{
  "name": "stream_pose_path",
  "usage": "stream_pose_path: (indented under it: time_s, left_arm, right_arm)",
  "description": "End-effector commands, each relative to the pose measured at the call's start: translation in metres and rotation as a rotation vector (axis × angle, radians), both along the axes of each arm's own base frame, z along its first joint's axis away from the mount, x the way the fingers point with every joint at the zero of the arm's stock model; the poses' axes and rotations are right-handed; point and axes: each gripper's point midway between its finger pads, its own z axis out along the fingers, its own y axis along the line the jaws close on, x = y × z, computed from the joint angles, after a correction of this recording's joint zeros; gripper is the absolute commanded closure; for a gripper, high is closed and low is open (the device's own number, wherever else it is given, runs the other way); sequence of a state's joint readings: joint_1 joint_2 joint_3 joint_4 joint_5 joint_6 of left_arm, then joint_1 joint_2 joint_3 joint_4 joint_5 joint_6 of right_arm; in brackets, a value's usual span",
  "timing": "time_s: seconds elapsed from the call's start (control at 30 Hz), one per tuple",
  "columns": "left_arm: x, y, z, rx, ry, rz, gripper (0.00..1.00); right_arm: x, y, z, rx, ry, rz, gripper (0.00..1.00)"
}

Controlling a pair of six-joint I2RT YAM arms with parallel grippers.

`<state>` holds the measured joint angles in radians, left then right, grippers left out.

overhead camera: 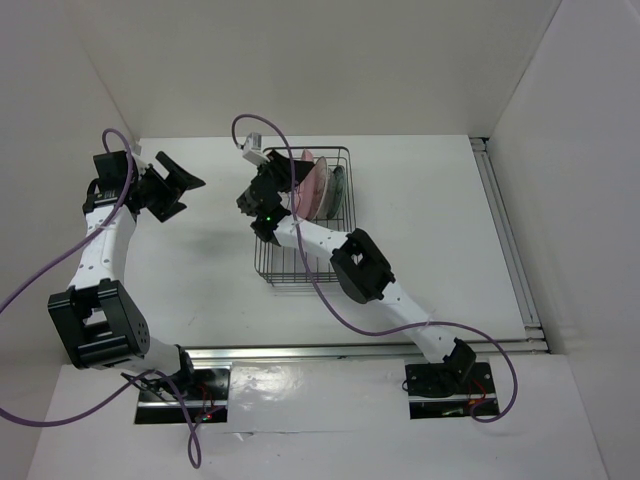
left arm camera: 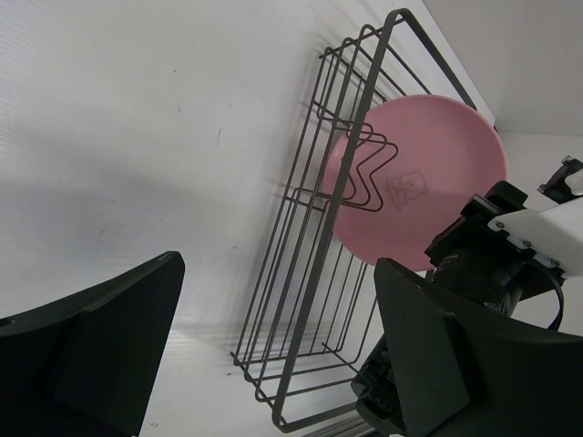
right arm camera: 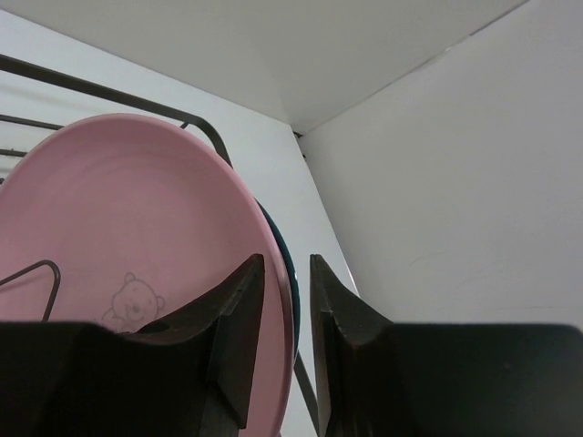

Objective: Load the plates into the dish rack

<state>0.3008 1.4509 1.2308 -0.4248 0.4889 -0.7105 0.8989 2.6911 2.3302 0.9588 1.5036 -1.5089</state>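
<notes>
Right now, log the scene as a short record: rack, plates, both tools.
rack: mostly empty, a few plates at its far end
pink plate: upright in rack
teal plate: upright, behind the pink plate
other plates: at least one more, between the pink and teal ones
left tool: open, empty, off to the rack's left
right tool: straddles pink plate's rim; grip unclear

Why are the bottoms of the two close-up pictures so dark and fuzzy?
Right wrist: the right gripper, opening around the pink plate's rim, sits too near the lens to focus. Left wrist: the open left gripper blurs likewise; the rack is sharp. Top external: evenly lit, soft shadows on the table.
</notes>
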Motion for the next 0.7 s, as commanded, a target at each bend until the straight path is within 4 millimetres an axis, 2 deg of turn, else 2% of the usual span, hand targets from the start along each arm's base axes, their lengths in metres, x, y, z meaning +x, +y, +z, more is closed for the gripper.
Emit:
stream_pose_path:
  time_s: [0.0,0.07,0.1,0.17,0.2,0.23,0.33,0.5,0.67]
  left_arm:
    - [0.007,0.002,0.018,0.012,-0.056,-0.016,0.0]
    - [0.007,0.002,0.018,0.012,-0.056,-0.016,0.0]
    - [0.007,0.002,0.018,0.012,-0.056,-0.016,0.0]
    - [0.007,0.002,0.018,0.012,-0.056,-0.016,0.0]
    - [0.006,0.0,0.019,0.006,-0.058,-0.023,0.0]
    - [0.006,0.0,0.019,0.006,-0.058,-0.023,0.0]
    - [0.006,0.0,0.019,0.006,-0.058,-0.023,0.0]
    - [0.006,0.0,0.019,0.006,-0.058,-0.023,0.0]
    - [0.006,0.0,0.019,0.006,-0.058,-0.023,0.0]
  right_arm:
    - [-0.021,-0.013,-0.016,0.13,0.019,-0.124,0.65]
    - [-0.021,-0.013,-0.016,0.123,0.025,-0.125,0.59]
    - [-0.021,-0.013,-0.016,0.123,0.025,-0.125,0.52]
    - [-0.021,-0.013,-0.016,0.123,0.025,-0.125,0.45]
    - [-0.021,-0.013,-0.016,0.123,0.025,-0.125,0.45]
    - [-0.021,-0.013,-0.016,0.123,0.025,-0.125,0.4]
    - [-0.021,-0.012,-0.017,0.114,0.031,-0.125,0.32]
    - [-0.021,-0.012,-0.017,0.121,0.025,-0.125,0.29]
    - [-0.026,-0.002,-0.014,0.125,0.017,-0.096,0.28]
